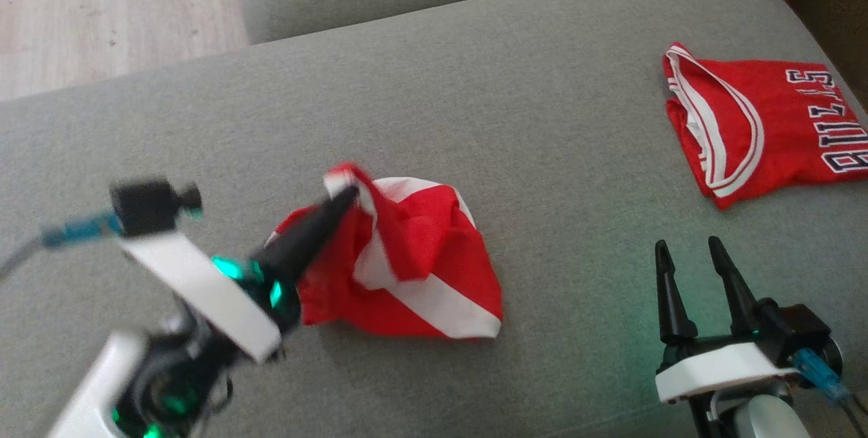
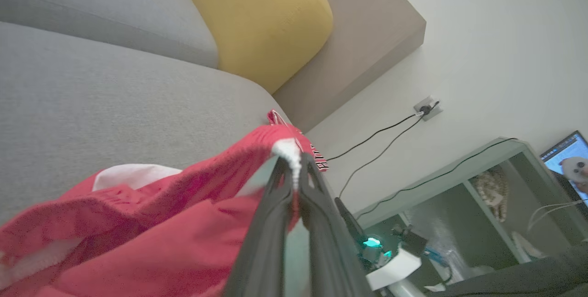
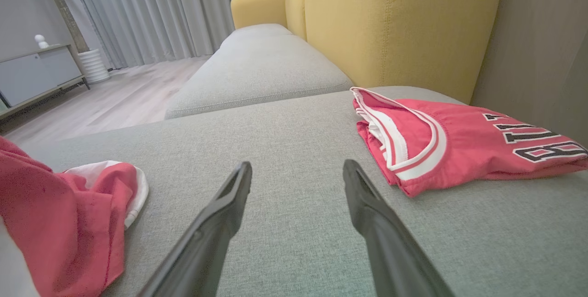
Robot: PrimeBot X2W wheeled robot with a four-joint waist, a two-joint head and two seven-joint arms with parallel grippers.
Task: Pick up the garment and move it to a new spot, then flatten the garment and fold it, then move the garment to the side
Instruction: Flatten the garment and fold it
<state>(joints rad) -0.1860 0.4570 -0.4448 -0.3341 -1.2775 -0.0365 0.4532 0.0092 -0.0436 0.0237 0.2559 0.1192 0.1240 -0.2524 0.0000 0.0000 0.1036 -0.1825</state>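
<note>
Since the left gripper (image 1: 347, 195) was clamped on the garment (image 1: 420, 255) at its trim, a slow straight lift looked safest; right gripper (image 1: 686, 248) gaped empty.

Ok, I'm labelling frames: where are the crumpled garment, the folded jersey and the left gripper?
crumpled garment (image 1: 420, 238): head view, red fold at its middle.
folded jersey (image 1: 773, 126): head view, red cloth left of the lettering.
left gripper (image 2: 295, 161): left wrist view, fingertips shut on the garment's white hem.

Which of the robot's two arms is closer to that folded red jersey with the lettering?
Right. The right end effector, open, sits just short of the jersey, not touching. The left end effector is across the cushion, shut on the crumpled garment.
</note>
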